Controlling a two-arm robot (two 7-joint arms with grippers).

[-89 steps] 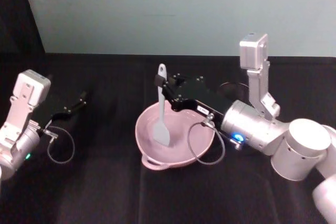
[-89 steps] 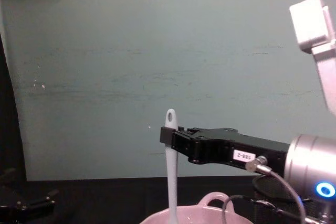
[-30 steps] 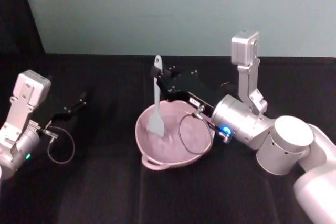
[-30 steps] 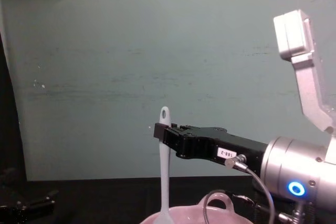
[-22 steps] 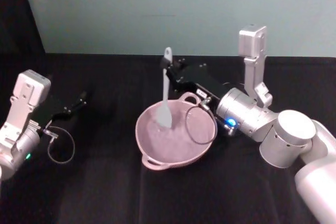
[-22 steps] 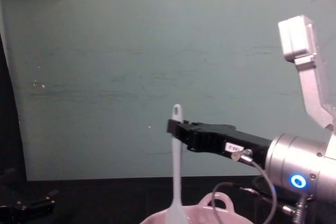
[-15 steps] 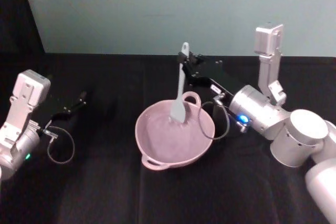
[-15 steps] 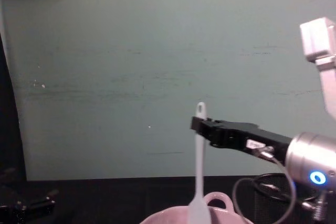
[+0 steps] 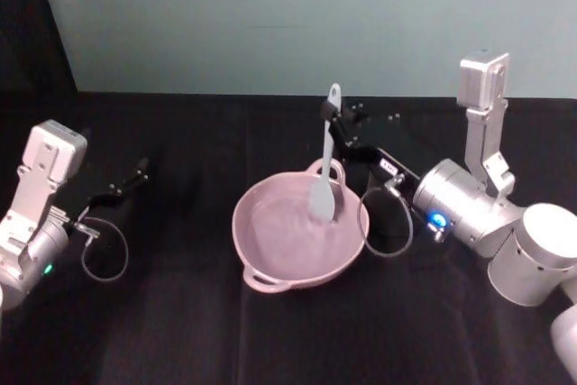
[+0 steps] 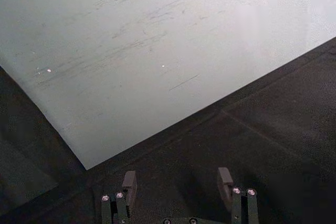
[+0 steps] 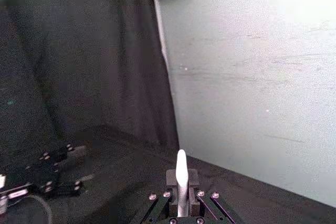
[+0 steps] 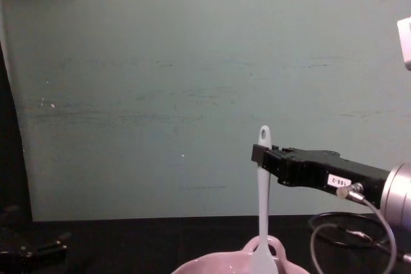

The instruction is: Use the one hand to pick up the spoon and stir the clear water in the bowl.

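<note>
Right gripper (image 9: 332, 120) clamps the spoon (image 9: 325, 164) high on its handle, head dipped in the bowl (image 9: 275, 236) at the table's (image 9: 180, 331) middle. Slow upright circles off the rim look best; left gripper (image 9: 137, 171) idles agape by the left edge.

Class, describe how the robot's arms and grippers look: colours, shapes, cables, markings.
Both arms: silver cylinders with white boxy modules. The right gripper is long, flat, black, white-labelled; its wrist has a blue ring light and looped grey cable. The left gripper is black, likewise cabled.
</note>
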